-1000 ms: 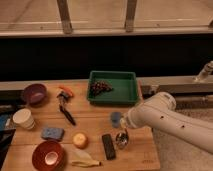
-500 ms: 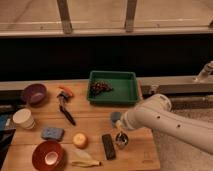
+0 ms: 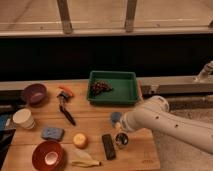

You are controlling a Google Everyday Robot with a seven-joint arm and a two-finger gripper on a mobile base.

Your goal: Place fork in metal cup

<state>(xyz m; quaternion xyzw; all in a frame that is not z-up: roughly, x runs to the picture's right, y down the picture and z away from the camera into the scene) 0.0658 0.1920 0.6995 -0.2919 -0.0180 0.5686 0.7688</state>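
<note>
The metal cup [image 3: 121, 140], small, round and shiny, stands near the front right of the wooden table [image 3: 95, 125], beside the black remote [image 3: 108, 146]. My gripper [image 3: 120, 129] is at the end of the white arm [image 3: 165, 120] that reaches in from the right. It hangs just above and behind the metal cup, in front of the blue cup [image 3: 115, 117]. The fork is hidden; I cannot make it out at the gripper or in the cup.
A green tray [image 3: 125, 90] with dark grapes [image 3: 100, 88] sits at the back. To the left are a purple bowl [image 3: 33, 93], a white cup [image 3: 23, 119], a black-handled utensil [image 3: 65, 111], a blue sponge [image 3: 52, 133], a red bowl [image 3: 48, 155], an orange fruit [image 3: 80, 140] and a banana [image 3: 82, 162].
The arm's end has shifted slightly forward and down, from beside the blue cup toward the metal cup. Nothing else on the table has moved.
</note>
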